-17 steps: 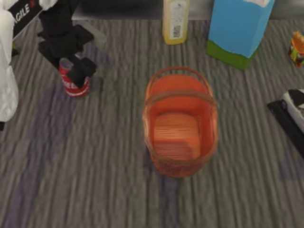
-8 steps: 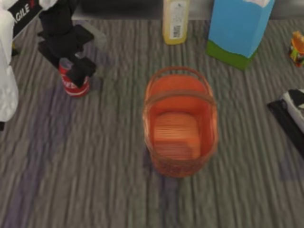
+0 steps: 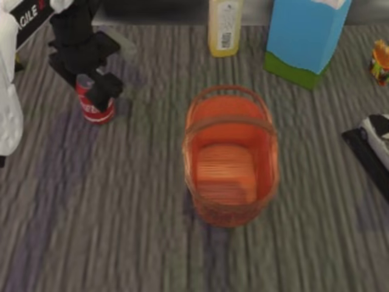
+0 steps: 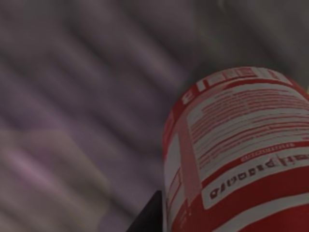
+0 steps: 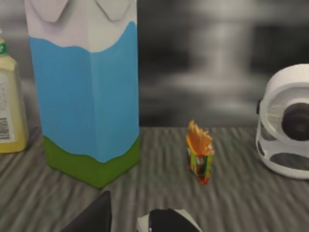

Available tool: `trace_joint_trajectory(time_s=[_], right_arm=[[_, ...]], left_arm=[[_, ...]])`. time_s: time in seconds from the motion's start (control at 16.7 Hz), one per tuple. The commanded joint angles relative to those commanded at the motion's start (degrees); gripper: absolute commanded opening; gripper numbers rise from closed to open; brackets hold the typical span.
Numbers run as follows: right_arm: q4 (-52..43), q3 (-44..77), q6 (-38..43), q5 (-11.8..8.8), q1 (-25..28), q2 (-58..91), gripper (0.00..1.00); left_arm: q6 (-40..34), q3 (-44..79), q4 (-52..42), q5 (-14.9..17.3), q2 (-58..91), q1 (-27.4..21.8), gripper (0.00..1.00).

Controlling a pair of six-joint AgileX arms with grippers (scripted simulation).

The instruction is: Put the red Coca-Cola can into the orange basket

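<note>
The red Coca-Cola can [image 3: 97,110] stands upright at the table's far left. My left gripper [image 3: 91,86] is down over it from above, its dark fingers on either side of the can's upper part, shut on it. In the left wrist view the can [image 4: 241,154] fills the lower right of the picture, with one black fingertip [image 4: 149,217] pressed against its side. The orange basket [image 3: 189,152] sits in the middle of the table, to the right of the can, with its hoop handle across it and nothing inside. My right gripper [image 3: 372,145] is parked at the right edge, open.
A pale yellow bottle [image 3: 224,27] and a blue and green carton [image 3: 304,36] stand along the back edge. A small orange toy [image 3: 381,61] sits at the back right. The right wrist view shows the carton [image 5: 87,96], the toy [image 5: 199,152] and a white round device [image 5: 285,121].
</note>
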Motion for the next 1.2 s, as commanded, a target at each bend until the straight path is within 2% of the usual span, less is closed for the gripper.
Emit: trace_joint_trajectory(time_s=[0.18,0.42,0.66,1.02,1.2], right_arm=[[0.0,0.0,0.0,0.0,0.0,0.0,1.0],[0.0,0.0,0.0,0.0,0.0,0.0,1.0],[0.0,0.0,0.0,0.0,0.0,0.0,1.0],[0.0,0.0,0.0,0.0,0.0,0.0,1.0],[0.0,0.0,0.0,0.0,0.0,0.0,1.0]], left_arm=[[-1.82,-2.7,5.12,3.21,-1.26,0.21,0.0],[-6.7,-9.43,20.6,11.8,-4.85,0.79,0.0],[-12.97,-18.54,43.91,23.38,-10.78,1.16,0.0],[-21.72,-34.16,83.05,43.01,-21.64,-0.01,0.0],[-25.16,-42.09,98.4,52.07,-26.38,-1.43,0.0]])
